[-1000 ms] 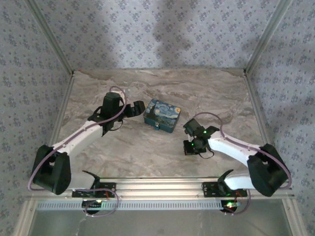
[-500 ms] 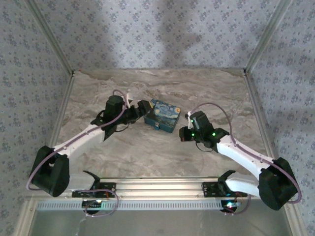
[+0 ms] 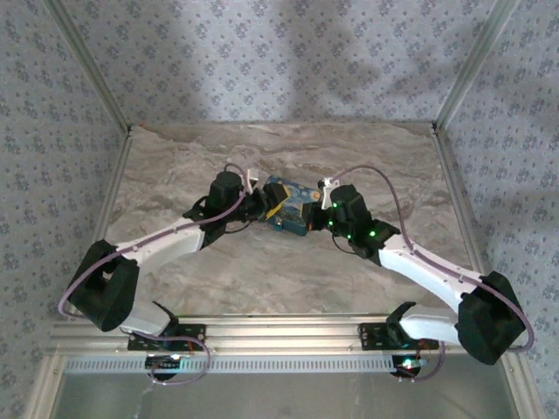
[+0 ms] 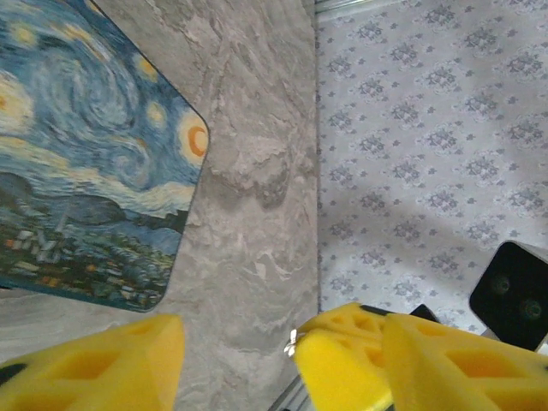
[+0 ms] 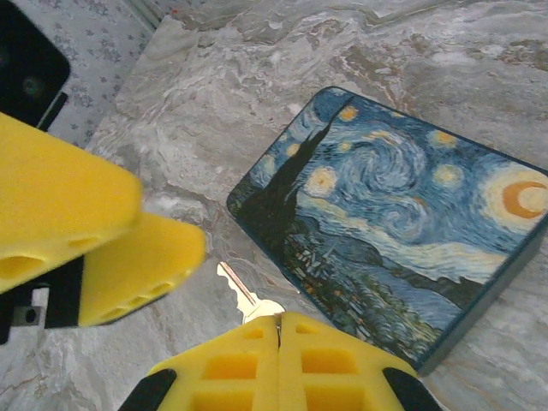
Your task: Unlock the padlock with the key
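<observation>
1. Top external view: the grey-veined marble bench (image 3: 175, 157) carries a box (image 3: 293, 196) printed with a swirling night sky, set near the middle.
   - Both arms reach in to it. The left tool (image 3: 262, 208) is at the box's left end and the right tool (image 3: 320, 218) at its right end.
   - From up here the jaws are too small to read, and I cannot tell whether either tool touches the box.

2. Left wrist view: the left tool (image 4: 235, 368) has its yellow fingers (image 4: 94, 364) standing apart at a middling width. Bare bench shows in the gap and nothing is gripped.
   - The box (image 4: 86, 154) lies at the upper left, one rounded corner turned toward the gap, clear of both fingers.
   - A tiny metal glint sits at the tip of the right tool's yellow fingers, beside the left tool's right-hand finger (it is the key).
   - Patterned wallpaper (image 4: 428, 128) covers the right side, and a black block (image 4: 514, 295) with two dark round spots sits low at the right edge.

3. Right wrist view: the right tool (image 5: 278, 364) has its yellow fingers pressed together on the head of the key (image 5: 244, 295).
   - The silver blade pokes out ahead and to the left, over the bench, just beside the box's near-left edge.
   - The box (image 5: 402, 240) fills the right half, lying flat.
   - The left tool's fingers (image 5: 77, 214) come in blurred from the left (very close to the lens), near the key's tip.
</observation>
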Robot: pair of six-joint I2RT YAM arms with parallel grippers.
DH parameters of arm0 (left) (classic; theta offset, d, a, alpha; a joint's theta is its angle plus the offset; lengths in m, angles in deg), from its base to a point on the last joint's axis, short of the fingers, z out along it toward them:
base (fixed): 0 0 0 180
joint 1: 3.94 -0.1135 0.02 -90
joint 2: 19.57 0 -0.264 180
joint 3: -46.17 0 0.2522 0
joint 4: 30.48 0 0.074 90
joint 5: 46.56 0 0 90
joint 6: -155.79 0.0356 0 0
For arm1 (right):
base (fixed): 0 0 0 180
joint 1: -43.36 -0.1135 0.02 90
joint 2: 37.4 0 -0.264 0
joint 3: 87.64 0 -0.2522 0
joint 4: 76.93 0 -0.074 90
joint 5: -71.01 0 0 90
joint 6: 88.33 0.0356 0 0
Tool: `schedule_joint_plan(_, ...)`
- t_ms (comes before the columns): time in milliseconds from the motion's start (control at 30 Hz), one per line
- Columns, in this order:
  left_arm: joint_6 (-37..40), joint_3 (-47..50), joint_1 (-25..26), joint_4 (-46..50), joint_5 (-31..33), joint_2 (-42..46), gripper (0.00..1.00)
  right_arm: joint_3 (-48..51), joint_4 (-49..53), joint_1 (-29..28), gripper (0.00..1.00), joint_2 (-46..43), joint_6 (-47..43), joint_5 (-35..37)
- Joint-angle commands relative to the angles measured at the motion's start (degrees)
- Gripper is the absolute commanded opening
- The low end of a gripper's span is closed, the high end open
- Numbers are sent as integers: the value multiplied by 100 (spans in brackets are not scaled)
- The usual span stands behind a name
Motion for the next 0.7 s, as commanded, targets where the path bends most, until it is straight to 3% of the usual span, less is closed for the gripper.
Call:
schedule_joint_plan(0, -64, -260, 107, -326, -38, -144, 55, -225, -197, -114, 0, 91, 48, 145)
schedule_joint_plan(567, 81, -366, 212, -265, -34, -320, 3, -286, -278, -223, 0, 215, 90, 153)
schedule_joint_plan(667, 373, -440, 199, -10, 36, -235, 0, -294, -192, -152, 2, 174, 26, -13)
